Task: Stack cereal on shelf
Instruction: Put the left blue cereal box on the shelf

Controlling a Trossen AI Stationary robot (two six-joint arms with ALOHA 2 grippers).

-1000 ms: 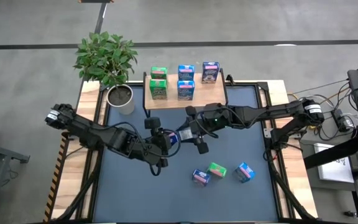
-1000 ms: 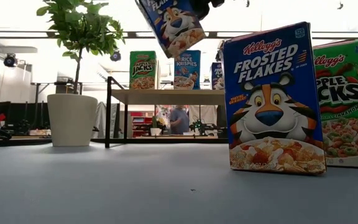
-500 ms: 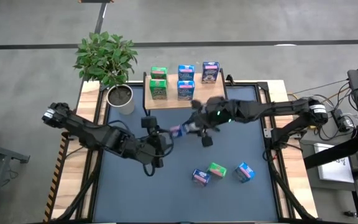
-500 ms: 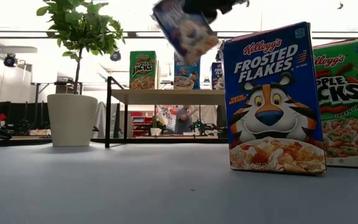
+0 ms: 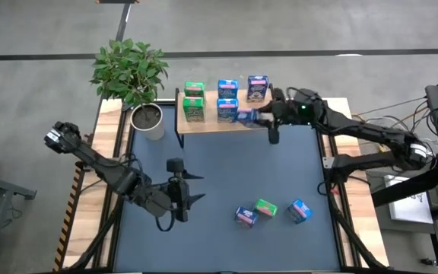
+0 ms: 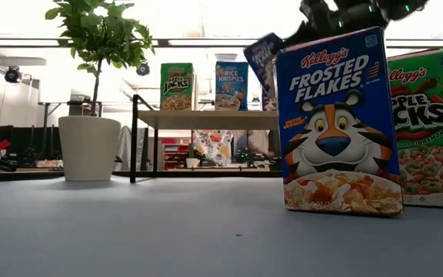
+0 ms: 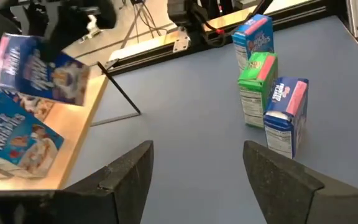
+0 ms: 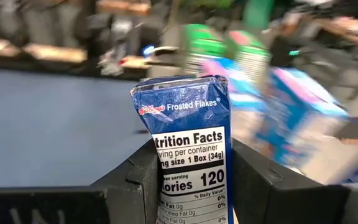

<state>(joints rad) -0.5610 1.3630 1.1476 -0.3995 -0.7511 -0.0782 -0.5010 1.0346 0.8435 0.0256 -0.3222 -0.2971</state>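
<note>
High view: right hand (image 5: 267,116) grasps a Frosted Flakes box (image 5: 245,116) beside the shelf (image 5: 226,124); left hand (image 5: 191,187) released.

Bright backlit glare, blurred wrist background.

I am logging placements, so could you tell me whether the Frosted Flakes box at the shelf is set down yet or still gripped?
Still gripped: the right tool clamps the Frosted Flakes box at the shelf.

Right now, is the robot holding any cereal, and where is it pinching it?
Yes. The right gripper holds a Frosted Flakes box, its fingers pressing the two wide faces near one end. The left gripper is open and empty.
</note>
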